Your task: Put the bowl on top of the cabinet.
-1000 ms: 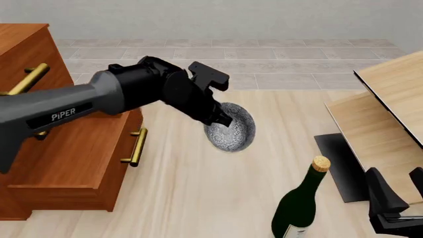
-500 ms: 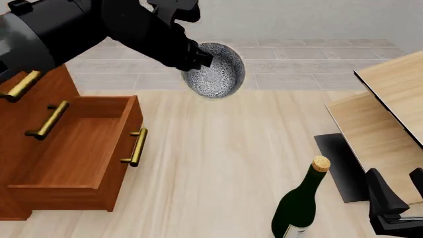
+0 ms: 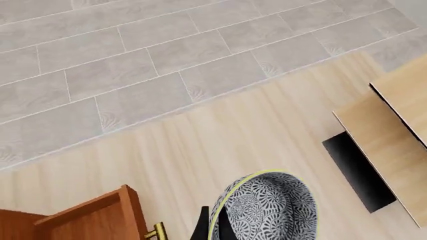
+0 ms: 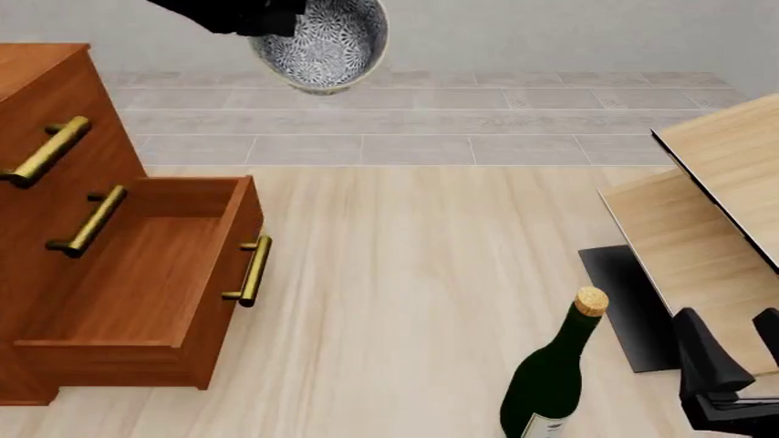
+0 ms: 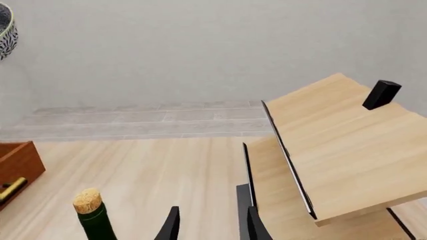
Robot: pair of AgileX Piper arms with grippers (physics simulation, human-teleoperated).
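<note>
The left gripper (image 4: 262,20) is up near the top edge of the front view, clamped on the rim of the bowl (image 4: 324,41), which hangs in the air well above the floor and tilted so its patterned inside shows toward the camera. In the left wrist view the bowl (image 3: 264,207) sits right at the dark fingers (image 3: 202,229), with its thin yellowish rim pinched between them. The bowl is off to the right of the cabinet (image 4: 55,210) and higher than its top, not over it. The cabinet stands at the left with its brass bar handles (image 4: 89,220) showing and one drawer (image 4: 152,283) pulled out. Down at the right, the right gripper (image 4: 731,379) rests low beside the pale wood boards (image 4: 718,201); in its own wrist view its two fingers (image 5: 173,225) stand apart with nothing between them. The green corked bottle (image 4: 554,374) stands upright on the light wooden floor just to the left of that gripper, close to a dark flat mat (image 4: 627,306) lying under the boards.
</note>
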